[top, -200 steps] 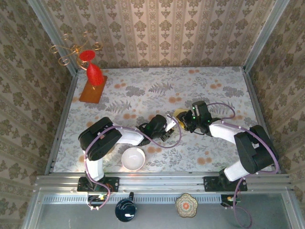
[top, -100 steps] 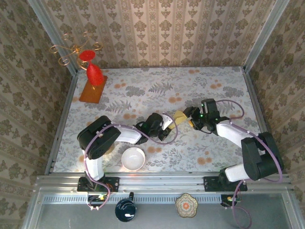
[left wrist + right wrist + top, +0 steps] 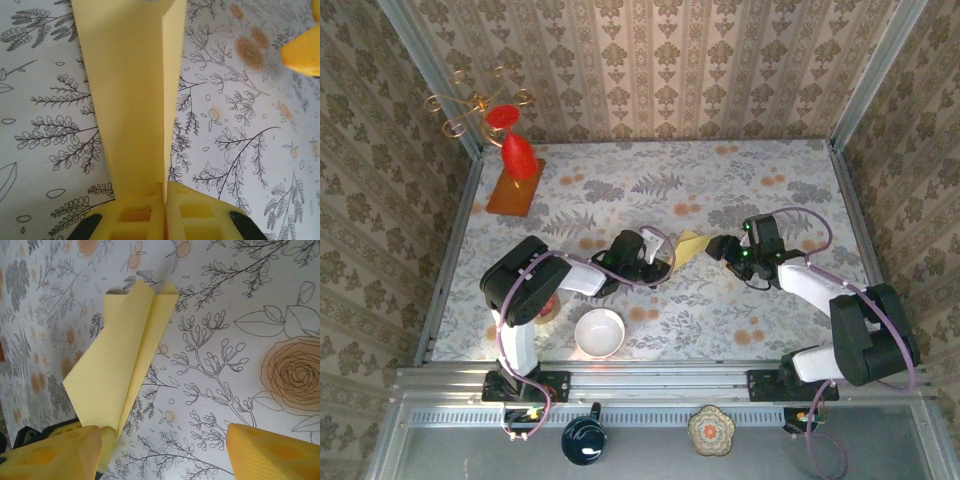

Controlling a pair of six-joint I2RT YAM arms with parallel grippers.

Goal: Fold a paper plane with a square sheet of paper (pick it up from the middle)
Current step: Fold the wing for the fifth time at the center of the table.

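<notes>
The pale yellow sheet of paper is folded into a narrow paper plane (image 3: 688, 243) with a centre crease, lying over the middle of the floral table. My left gripper (image 3: 663, 255) is shut on its tail end. In the left wrist view the yellow pads (image 3: 135, 215) pinch the upright crease of the plane (image 3: 132, 90), which stretches away from them. My right gripper (image 3: 725, 248) stands open just right of the plane's point. In the right wrist view the plane (image 3: 117, 370) lies ahead and to the left of my right gripper (image 3: 162, 452), whose left finger (image 3: 55, 452) is near the plane's edge.
A white bowl (image 3: 600, 332) sits near the front edge, left of centre. An orange-brown board (image 3: 515, 187) carrying a red object stands at the back left, with a gold candle holder (image 3: 480, 103) behind it. Metal rails and patterned walls enclose the table (image 3: 770, 320).
My right gripper has opened and drawn back to the right, off the paper. My left gripper has closed fully on the plane and shifted a little left and back with it.
</notes>
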